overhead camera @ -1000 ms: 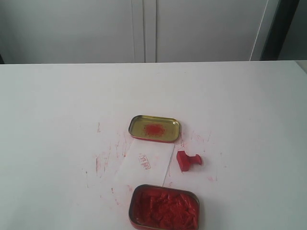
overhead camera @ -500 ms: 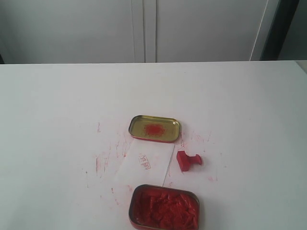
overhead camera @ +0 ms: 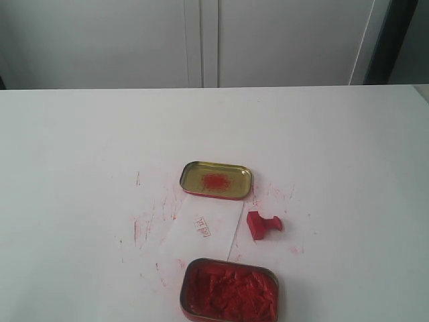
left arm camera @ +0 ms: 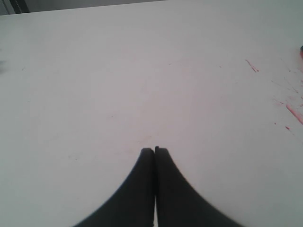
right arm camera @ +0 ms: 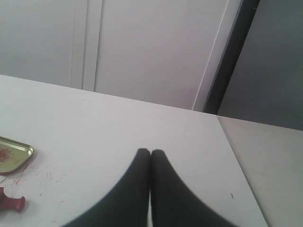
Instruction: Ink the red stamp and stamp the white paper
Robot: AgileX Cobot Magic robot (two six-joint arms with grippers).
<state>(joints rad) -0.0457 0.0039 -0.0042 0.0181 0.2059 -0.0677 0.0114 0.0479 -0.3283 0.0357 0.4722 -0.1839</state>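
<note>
The left gripper (left arm camera: pixel 155 150) and right gripper (right arm camera: pixel 150 151) each have their fingers pressed together on nothing, with wide white tabletop (overhead camera: pixel 348 154) ahead of them. The red stamp (overhead camera: pixel 263 225) lies on its side just beside the right edge of the white paper (overhead camera: pixel 204 229), which sits between the gold lid (overhead camera: pixel 216 180) and the paste tin (overhead camera: pixel 229 291).

Glossy plastic — red stamp (overhead camera: pixel 263 225); matt white paper (overhead camera: pixel 209 241); shiny metal — tin lid (overhead camera: pixel 194 176).

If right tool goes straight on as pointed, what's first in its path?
Looks free: the shut right tool points over bare table toward the grey cabinet. The red stamp and gold lid sit off to the side. Height above table unclear.
</note>
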